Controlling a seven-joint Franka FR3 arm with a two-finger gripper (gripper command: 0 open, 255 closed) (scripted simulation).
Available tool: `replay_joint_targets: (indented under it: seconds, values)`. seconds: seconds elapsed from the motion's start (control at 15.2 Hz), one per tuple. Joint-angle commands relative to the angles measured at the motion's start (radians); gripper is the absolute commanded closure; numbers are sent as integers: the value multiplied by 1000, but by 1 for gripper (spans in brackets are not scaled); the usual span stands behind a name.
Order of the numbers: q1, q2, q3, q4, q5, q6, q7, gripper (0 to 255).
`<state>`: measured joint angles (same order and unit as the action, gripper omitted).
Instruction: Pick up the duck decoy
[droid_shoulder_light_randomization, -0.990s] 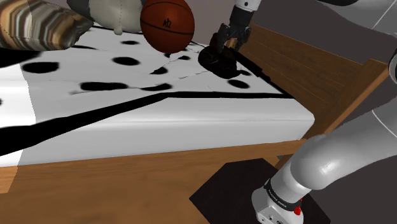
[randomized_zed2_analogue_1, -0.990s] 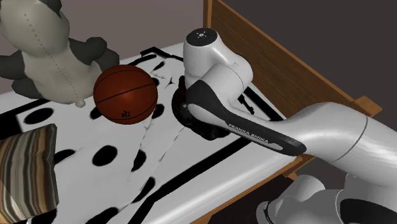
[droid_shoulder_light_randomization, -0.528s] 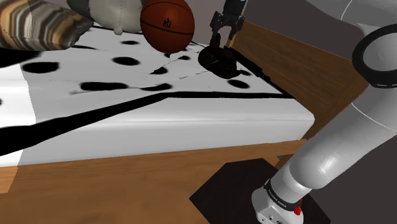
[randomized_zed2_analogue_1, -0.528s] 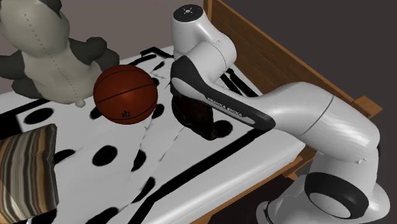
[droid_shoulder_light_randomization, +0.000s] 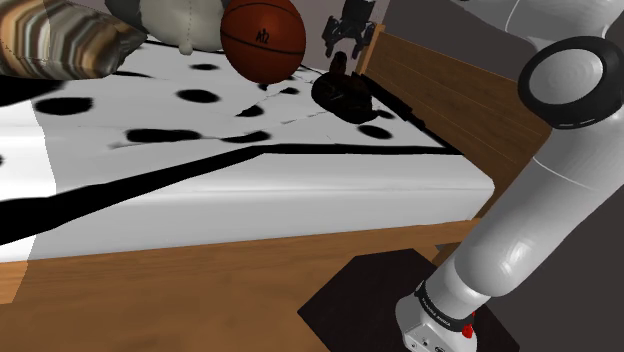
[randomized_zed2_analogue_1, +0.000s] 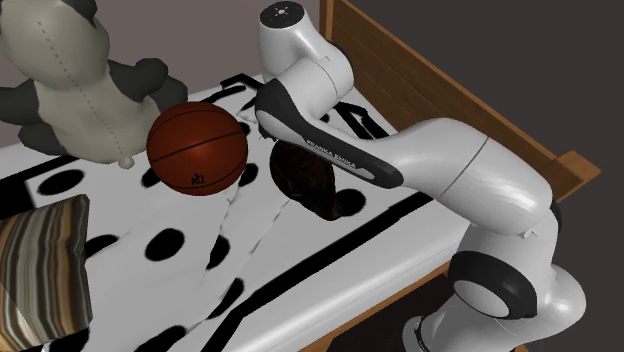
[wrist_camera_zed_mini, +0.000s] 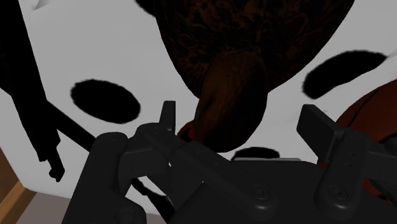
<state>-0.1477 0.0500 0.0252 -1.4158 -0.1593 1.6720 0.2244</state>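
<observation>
While the black pincer (droid_shoulder_light_randomization: 349, 38) is hanging wide open, the dark brown duck decoy (droid_shoulder_light_randomization: 345, 93) is lying just beneath. A black-spotted white bed (droid_shoulder_light_randomization: 300, 190) is carrying it.

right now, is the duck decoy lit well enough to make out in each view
Shoulder view: the duck decoy is a near-black lump, easily confused with the black spots of the bedspread. Second exterior view: dark brown, partly behind the arm. Wrist view: dim, murky brown ahead of the open gripper.
</observation>
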Motion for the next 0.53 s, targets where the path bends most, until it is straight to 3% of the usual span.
replay_joint_targets:
  seconds: [0.0,0.26,0.33,0.46]
  values:
    - [-1,-12,-1,-43,0,31,4,0]
    - [-1,-20,-1,-75,0,55,7,0]
    - [-1,-20,-1,-75,0,55,7,255]
    - [-1,-20,-1,-75,0,55,7,255]
